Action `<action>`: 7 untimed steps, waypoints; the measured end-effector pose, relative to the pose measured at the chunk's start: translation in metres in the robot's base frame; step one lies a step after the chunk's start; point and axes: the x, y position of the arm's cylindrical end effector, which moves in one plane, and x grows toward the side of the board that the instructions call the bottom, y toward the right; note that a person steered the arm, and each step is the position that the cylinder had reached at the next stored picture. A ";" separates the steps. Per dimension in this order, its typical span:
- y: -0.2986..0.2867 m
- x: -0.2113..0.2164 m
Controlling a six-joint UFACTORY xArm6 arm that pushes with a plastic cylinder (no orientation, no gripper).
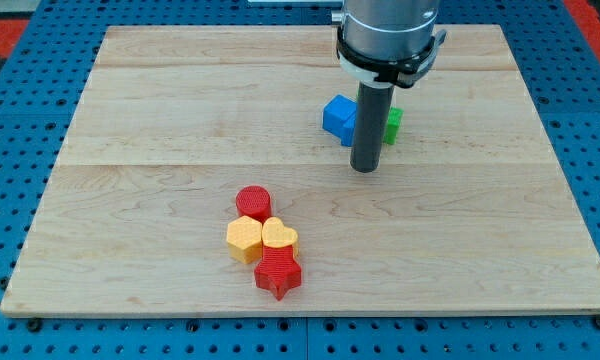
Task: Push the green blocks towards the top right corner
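A green block [393,124] sits right of centre in the upper half of the wooden board [160,110], mostly hidden behind my rod, so its shape is unclear. A blue block [339,117] touches the rod's left side and sits next to the green one. My tip [366,169] rests on the board just below and between these two blocks. A sliver of another green block shows at the rod's upper left.
A cluster sits at the lower centre: a red cylinder [252,202], a yellow hexagonal block [244,239], a yellow heart [279,236] and a red star [278,273]. The board lies on a blue pegboard surround [10,180].
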 end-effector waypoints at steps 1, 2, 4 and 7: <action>0.016 -0.030; 0.043 -0.072; 0.098 -0.104; 0.105 -0.168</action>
